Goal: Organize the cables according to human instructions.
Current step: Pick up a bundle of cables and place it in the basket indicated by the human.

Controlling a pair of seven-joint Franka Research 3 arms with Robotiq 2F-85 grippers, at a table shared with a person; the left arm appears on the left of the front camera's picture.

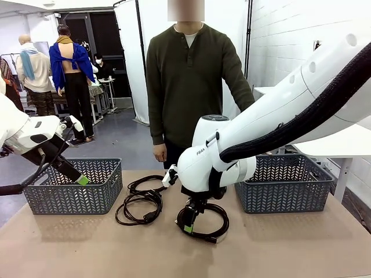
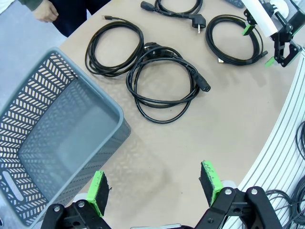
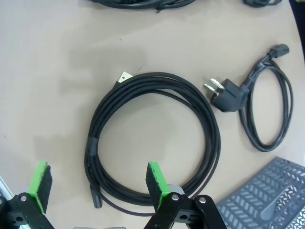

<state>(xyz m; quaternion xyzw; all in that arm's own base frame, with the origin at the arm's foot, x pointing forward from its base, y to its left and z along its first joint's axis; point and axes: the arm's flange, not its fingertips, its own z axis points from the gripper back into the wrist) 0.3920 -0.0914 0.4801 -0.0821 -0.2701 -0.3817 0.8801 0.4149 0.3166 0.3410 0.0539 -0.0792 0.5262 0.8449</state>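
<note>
Several coiled black cables lie mid-table. One coil (image 3: 152, 143) sits right under my right gripper (image 3: 97, 183), which is open, its green pads on either side of the coil's near-left arc. From the front the same coil (image 1: 211, 223) shows below that gripper (image 1: 186, 223). A cord with a round plug (image 3: 267, 109) lies beside it. Two overlapping coils (image 2: 114, 47) (image 2: 164, 83) lie by the left basket. My left gripper (image 2: 153, 186) hangs open and empty over bare table next to that basket; it shows from the front too (image 1: 78, 176). The human (image 1: 188, 81) stands at the far side, arms down.
A grey basket (image 1: 72, 200) stands at the left and another (image 1: 284, 197) at the right, both with nothing in them that I can see. The right arm's white body (image 1: 261, 133) crosses the middle of the front view. Cables hang past the table's edge (image 2: 298, 191).
</note>
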